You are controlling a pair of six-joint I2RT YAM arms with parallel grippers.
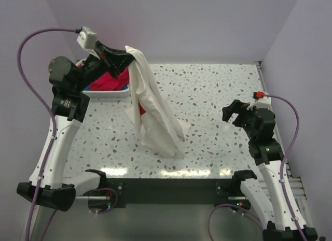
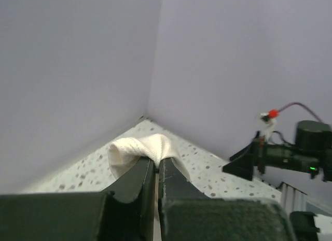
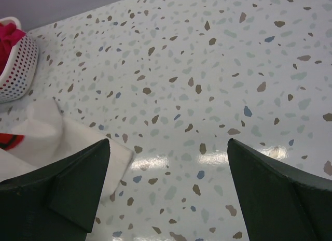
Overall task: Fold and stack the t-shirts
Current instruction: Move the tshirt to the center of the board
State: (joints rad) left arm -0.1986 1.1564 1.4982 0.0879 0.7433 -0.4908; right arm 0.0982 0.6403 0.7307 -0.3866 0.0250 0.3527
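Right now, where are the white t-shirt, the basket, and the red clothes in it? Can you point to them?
white t-shirt [image 1: 155,122], top view, middle of the hanging cloth.
basket [image 3: 18,67], right wrist view, its side wall with holes.
red clothes [image 1: 106,81], top view, bunched cloth inside the basket.

Soft, matt white cloth t-shirt with a red print [image 1: 155,114], limp and rumpled into folds, dull where bunched at the matt black hard-plastic left hand [image 2: 157,166]. Smooth, glossy speckled terrazzo-look surface [image 1: 223,90], with bright glare along the near edge. Slightly shiny white plastic basket [image 3: 21,65] pierced with small holes at the far-left corner, matt red and magenta cloth [image 1: 104,84] inside. Same matt black plastic on the right hand [image 3: 168,145]. Smooth purple rubbery cables [image 1: 52,29]. Flat, matt lilac walls [image 1: 207,23].
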